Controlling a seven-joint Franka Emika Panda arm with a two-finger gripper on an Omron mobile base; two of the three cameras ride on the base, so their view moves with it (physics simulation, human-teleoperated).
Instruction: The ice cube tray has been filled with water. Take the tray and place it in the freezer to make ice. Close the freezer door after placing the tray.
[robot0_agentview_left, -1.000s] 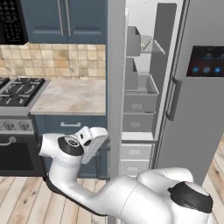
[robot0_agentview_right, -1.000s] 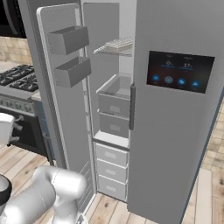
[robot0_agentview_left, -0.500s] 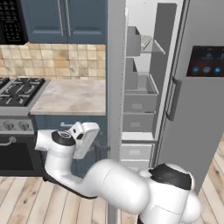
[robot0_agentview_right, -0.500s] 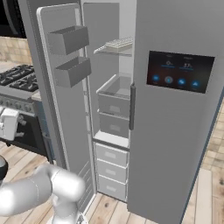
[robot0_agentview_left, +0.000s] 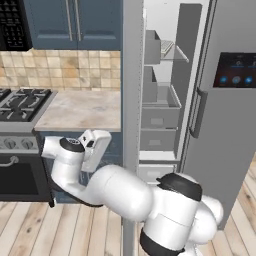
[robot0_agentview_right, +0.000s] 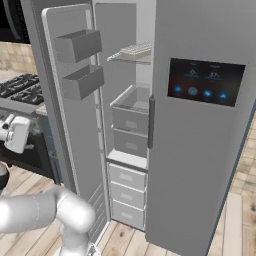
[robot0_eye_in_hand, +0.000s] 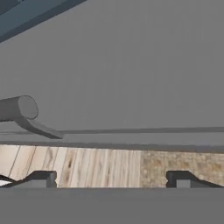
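- The ice cube tray (robot0_agentview_right: 132, 50) lay on the upper glass shelf (robot0_agentview_right: 125, 56) inside the freezer (robot0_agentview_right: 127, 125), high and toward the far wall, so that part of the job looked done.
- The freezer door (robot0_agentview_right: 67, 100) stood swung wide open to the left, its two bins (robot0_agentview_right: 79, 62) facing into the room.
- What remained to handle, I judged, was that door: tall, stiff steel, heavy on its hinge but free-swinging, with smooth, slippery faces.
- The gripper (robot0_eye_in_hand: 111, 179) hung low at the left behind the open door, near the stove (robot0_agentview_left: 20, 107), its fingers (robot0_eye_in_hand: 41, 178) spread wide with nothing between them.
- In the hand view a flat grey panel (robot0_eye_in_hand: 131, 65) stood close ahead, with the rounded end of a bar handle (robot0_eye_in_hand: 17, 108) at the left; I took it for the door's outer face, though I could not be sure.
- A flat push on that outer face, well away from the hinge, seemed the easiest hold; hooking the bar handle would be the alternative.
- The tray, full of water, would slosh if the door slammed, so a gentle swing looked wise.
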